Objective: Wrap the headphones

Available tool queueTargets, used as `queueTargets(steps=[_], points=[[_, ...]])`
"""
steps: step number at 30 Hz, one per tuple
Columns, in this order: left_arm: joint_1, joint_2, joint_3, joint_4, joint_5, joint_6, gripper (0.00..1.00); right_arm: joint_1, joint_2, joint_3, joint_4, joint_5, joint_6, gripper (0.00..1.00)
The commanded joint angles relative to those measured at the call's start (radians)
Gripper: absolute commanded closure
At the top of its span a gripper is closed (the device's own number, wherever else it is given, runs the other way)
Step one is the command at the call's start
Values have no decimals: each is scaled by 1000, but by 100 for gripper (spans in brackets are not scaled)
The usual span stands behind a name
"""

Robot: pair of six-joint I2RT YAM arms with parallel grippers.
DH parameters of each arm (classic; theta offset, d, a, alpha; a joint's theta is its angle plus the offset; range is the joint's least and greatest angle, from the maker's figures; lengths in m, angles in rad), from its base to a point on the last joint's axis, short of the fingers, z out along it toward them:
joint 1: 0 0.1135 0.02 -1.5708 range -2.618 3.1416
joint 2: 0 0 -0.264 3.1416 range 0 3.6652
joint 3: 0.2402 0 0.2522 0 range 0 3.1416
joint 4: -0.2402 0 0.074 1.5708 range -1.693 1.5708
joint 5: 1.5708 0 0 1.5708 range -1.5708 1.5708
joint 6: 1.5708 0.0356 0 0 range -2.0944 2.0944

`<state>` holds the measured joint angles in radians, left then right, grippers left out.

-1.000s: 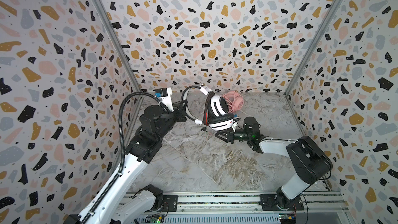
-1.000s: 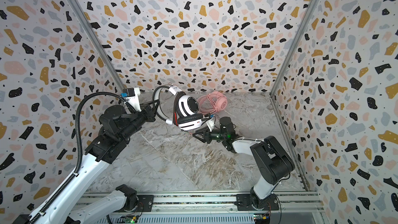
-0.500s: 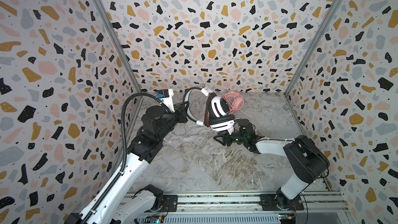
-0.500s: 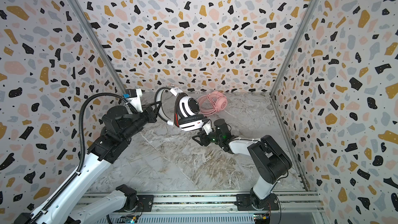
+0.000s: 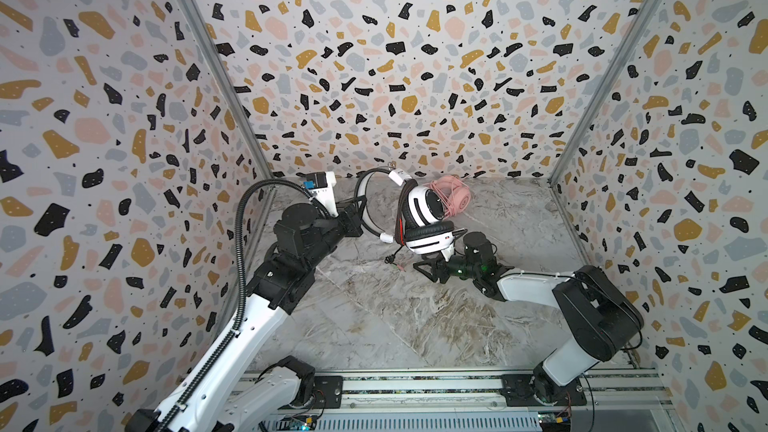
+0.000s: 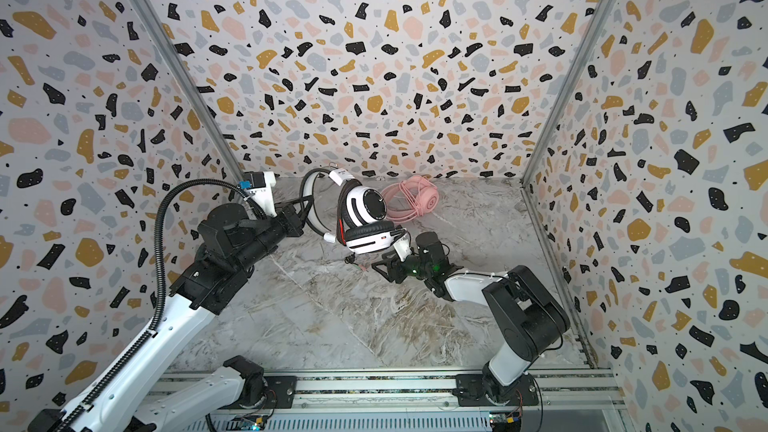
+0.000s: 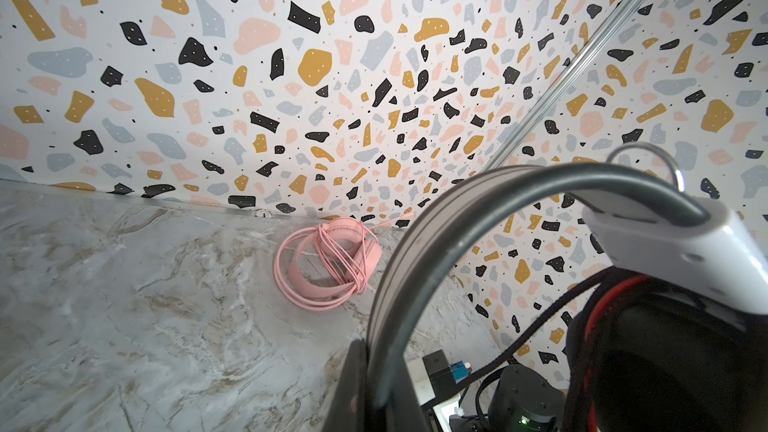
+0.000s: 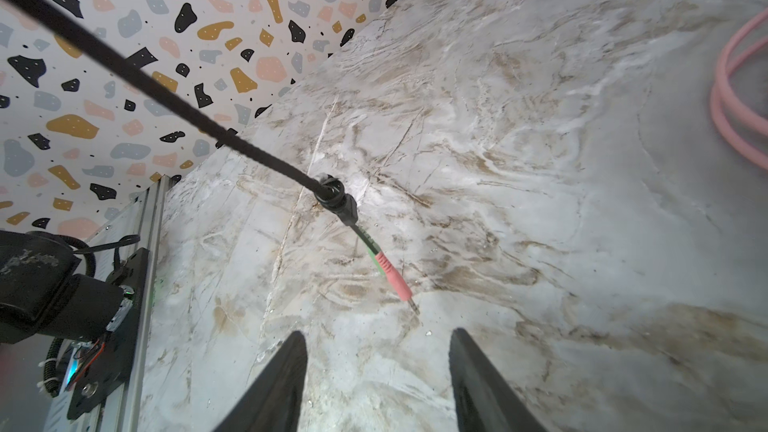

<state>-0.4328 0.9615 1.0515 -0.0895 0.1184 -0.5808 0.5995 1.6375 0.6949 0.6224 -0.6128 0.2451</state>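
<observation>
You can see the left gripper (image 5: 360,218) fingers: in both top views they are closed across the headband (image 5: 365,205), and the left wrist view shows both dark fingers (image 7: 358,388) at its edge, one on each side of that band. The gripper is clenched on the band and holds the white headset (image 5: 424,210) clear of the table (image 5: 374,326), toward 11 o'clock of the table. Its long axis runs roughly from 9 to 3 o'clock, band arc toward 9, ear cups (image 6: 368,218) toward 3, one round cup face turned up at the camera. In a top view the near cup hides part of the pink headset (image 6: 412,201), which lies at 12 o'clock by the back wall (image 6: 374,97), wound in its own cord. Its thin mic boom (image 7: 397,219) is hard to make out. The right wrist view cuts off the pink cord and the upper run of the black cable (image 8: 166,89). That cable slopes down to the plug (image 8: 390,276), whose tip points toward about 4 o'clock, at your right gripper (image 8: 376,367). Whether the tip rests on the table, you cannot tell. The right jaws stand released, nothing between the fingers (image 8: 282,380), low over the table near its centre and aimed toward 9 o'clock.
</observation>
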Motion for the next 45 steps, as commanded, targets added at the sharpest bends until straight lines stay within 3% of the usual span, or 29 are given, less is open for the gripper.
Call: queueTargets(steps=[1, 4, 8, 14, 17, 24, 36, 42, 45], points=[[4, -17, 17, 138, 26, -48, 100, 19, 26, 40, 53, -66, 9, 41], [4, -17, 16, 142, 31, -52, 100, 30, 61, 43, 80, -78, 14, 36], [4, -18, 10, 149, 40, -63, 100, 31, 105, 56, 88, -58, 21, 38], [4, -29, 19, 137, 40, -57, 100, 30, 113, 48, 76, -19, 9, 56], [4, -30, 23, 138, 45, -61, 100, 30, 127, 53, 71, -2, 10, 47], [3, -30, 34, 133, 50, -60, 100, 32, 148, 68, 66, -18, 9, 49], [6, -33, 40, 131, 17, -55, 100, 31, 134, 59, 11, 9, -16, 90], [8, -22, 56, 134, -11, -39, 100, 31, 115, 47, 2, 21, -14, 96], [10, -19, 58, 123, -87, -39, 100, 33, 97, 37, -1, 15, -5, 97]])
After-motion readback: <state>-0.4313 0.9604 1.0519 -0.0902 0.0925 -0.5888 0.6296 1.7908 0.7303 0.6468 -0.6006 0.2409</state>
